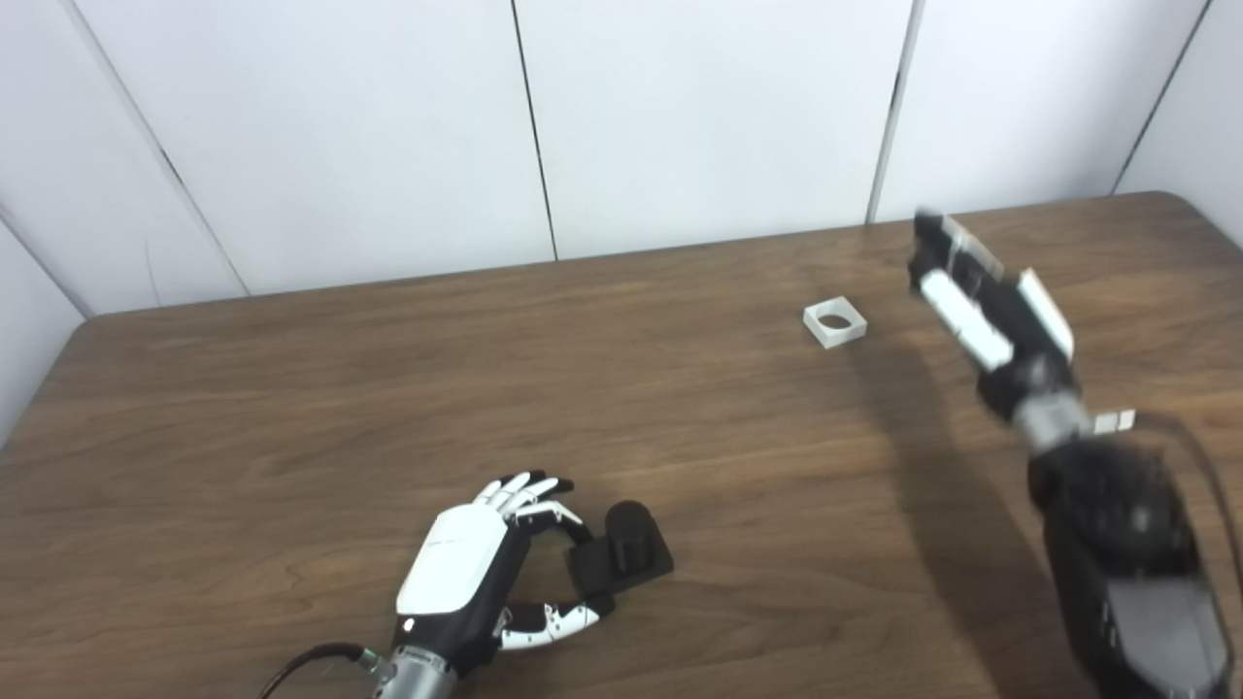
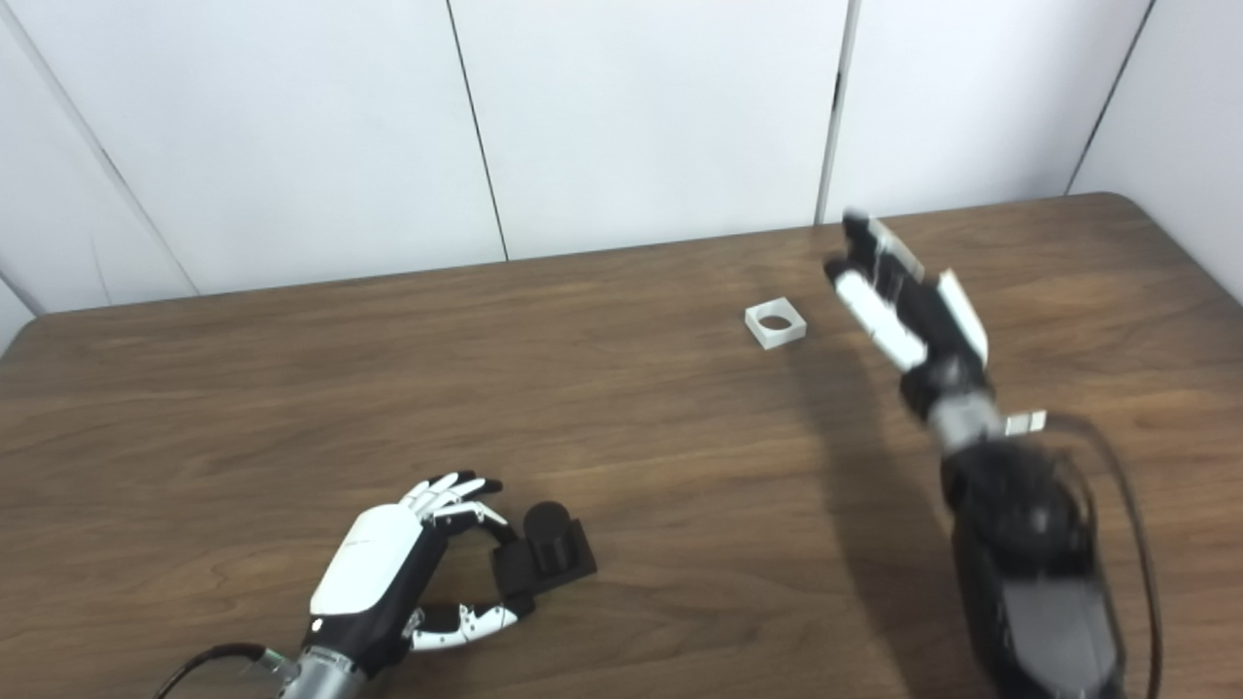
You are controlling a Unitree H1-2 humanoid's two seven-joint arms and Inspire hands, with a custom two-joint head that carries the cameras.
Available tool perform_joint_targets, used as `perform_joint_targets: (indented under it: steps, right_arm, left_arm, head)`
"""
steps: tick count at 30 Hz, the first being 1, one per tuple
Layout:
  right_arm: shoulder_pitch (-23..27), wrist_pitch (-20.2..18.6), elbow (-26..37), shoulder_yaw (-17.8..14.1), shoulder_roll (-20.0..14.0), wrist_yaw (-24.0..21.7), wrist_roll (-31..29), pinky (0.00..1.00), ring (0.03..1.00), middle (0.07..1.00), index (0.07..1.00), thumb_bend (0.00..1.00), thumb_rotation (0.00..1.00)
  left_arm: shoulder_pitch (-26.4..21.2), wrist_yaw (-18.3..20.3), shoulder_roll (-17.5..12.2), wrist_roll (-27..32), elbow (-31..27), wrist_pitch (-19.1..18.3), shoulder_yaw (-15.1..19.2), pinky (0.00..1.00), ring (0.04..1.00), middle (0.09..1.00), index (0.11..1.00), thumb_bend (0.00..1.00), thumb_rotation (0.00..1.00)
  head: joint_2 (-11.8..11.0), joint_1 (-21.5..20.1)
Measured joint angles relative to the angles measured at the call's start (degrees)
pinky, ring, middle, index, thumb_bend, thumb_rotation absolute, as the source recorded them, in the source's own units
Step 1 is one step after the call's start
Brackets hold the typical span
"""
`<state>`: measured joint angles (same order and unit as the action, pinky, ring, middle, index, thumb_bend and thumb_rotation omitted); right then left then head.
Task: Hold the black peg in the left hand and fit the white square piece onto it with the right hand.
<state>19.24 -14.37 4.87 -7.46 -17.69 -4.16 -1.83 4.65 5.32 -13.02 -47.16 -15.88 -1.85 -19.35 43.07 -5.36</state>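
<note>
One black peg (image 1: 629, 549) w/ a square base is lying on one brown table (image 1: 291, 408). One white square piece (image 1: 834, 322) w/ a round hole is lying there too. Two robot hands are showing: one left hand (image 1: 476, 582), one right hand (image 1: 981, 311). Behind, several white wall panels are standing; exact no. is unclear.

A brown wooden table (image 1: 291, 408) fronts white wall panels (image 1: 709, 116).

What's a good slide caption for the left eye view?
Left hand closes around the black peg on the table while the open right hand reaches toward the white square piece.
</note>
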Motion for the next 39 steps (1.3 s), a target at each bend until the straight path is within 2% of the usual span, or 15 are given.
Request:
perform_joint_targets:
  steps: [2,4,8,9,14,19,28,39]
  right_arm:
    - [3.63,-0.14,-3.07,2.05,-2.08,-0.33,3.0,0.85,0.892,0.87,0.749,0.73,0.34]
    - [5.67,-0.18,-5.6,3.59,-3.51,-0.46,5.17,0.88,0.915,0.878,0.721,0.75,0.28]
    - [6.52,-0.55,-7.99,7.26,-5.91,-1.4,10.15,0.92,0.933,0.889,0.71,0.78,0.26]
    - [6.52,-0.64,-8.62,8.42,-6.54,-1.89,11.34,0.94,0.936,0.886,0.704,0.82,0.23]
    - [8.0,-0.12,-13.88,13.82,-10.73,-3.93,18.36,0.92,0.95,0.905,0.713,0.84,0.23]
    - [11.69,1.64,-18.04,18.67,-14.65,-7.67,23.79,0.95,0.996,0.926,0.715,0.88,0.17]
    - [15.49,1.85,-21.27,20.86,-15.72,-12.89,26.84,0.92,1.0,0.935,0.706,0.92,0.13]
    - [16.48,2.7,-22.23,21.99,-16.71,-15.43,28.7,0.92,1.0,0.948,0.714,0.91,0.17]
  left_arm:
    - [0.01,-0.03,0.46,-0.53,0.03,0.03,-0.07,0.95,0.93,0.868,0.563,0.55,0.34]
    - [0.01,-0.03,0.72,-0.72,0.07,0.08,-0.15,0.95,0.928,0.866,0.561,0.55,0.34]
    - [0.24,-0.31,0.91,-1.67,0.08,0.34,-0.13,0.93,0.923,0.862,0.558,0.55,0.36]
    - [0.23,-0.34,0.93,-1.86,0.08,0.41,-0.12,0.93,0.921,0.862,0.558,0.56,0.36]
    - [0.27,-0.3,0.93,-2.21,0.08,0.41,0.14,0.93,0.923,0.863,0.559,0.56,0.36]
    - [0.32,-0.32,0.95,-2.36,0.07,0.43,0.36,0.92,0.917,0.859,0.556,0.56,0.36]
    - [0.32,-0.33,1.27,-2.78,0.08,0.49,0.32,0.92,0.912,0.854,0.557,0.56,0.35]
    - [0.3,-0.45,1.28,-3.26,0.08,0.61,0.38,0.92,0.912,0.853,0.556,0.57,0.33]
  head:
    - [-0.17,0.18]
    - [-0.09,0.35]
    - [-0.26,0.44]
    - [-0.26,0.35]
    - [-0.44,0.26]
    - [-0.7,0.35]
    - [-0.88,0.44]
    - [-1.14,0.7]
